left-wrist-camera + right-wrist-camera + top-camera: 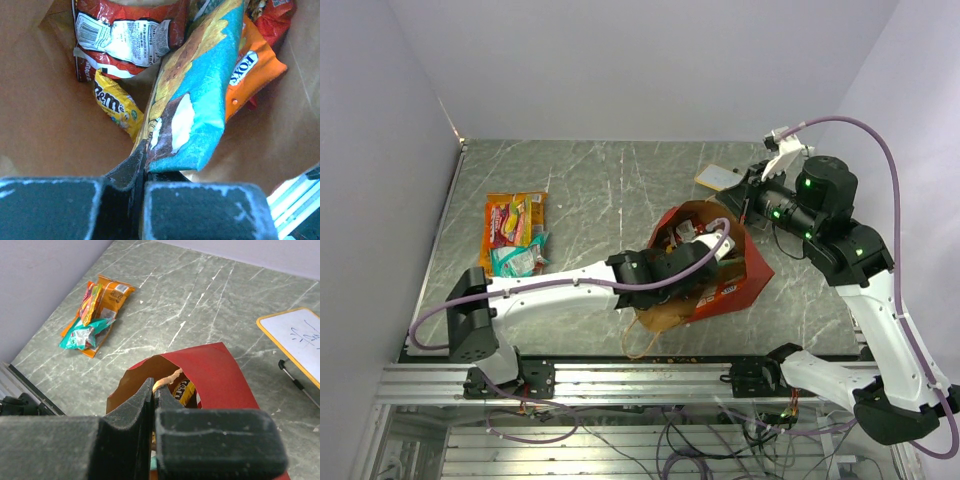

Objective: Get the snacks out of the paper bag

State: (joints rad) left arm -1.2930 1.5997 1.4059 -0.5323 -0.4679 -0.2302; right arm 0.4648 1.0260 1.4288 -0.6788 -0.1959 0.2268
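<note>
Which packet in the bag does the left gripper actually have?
The teal-and-yellow packet: the left gripper is shut on its lower edge. The yellow M&M's packet, dark-red bag and orange packet lie loose.

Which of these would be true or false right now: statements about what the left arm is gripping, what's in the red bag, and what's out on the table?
1. The left end effector is inside the paper bag. True.
2. It is shut on the yellow candy packet. False: it grips the teal packet; the yellow candy packet lies beside it.
3. Some snacks lie on the table, left of the bag. True.
4. The bag is empty. False: several packets are inside.
5. The right end effector is open. False: it is shut at the bag's rim.
</note>
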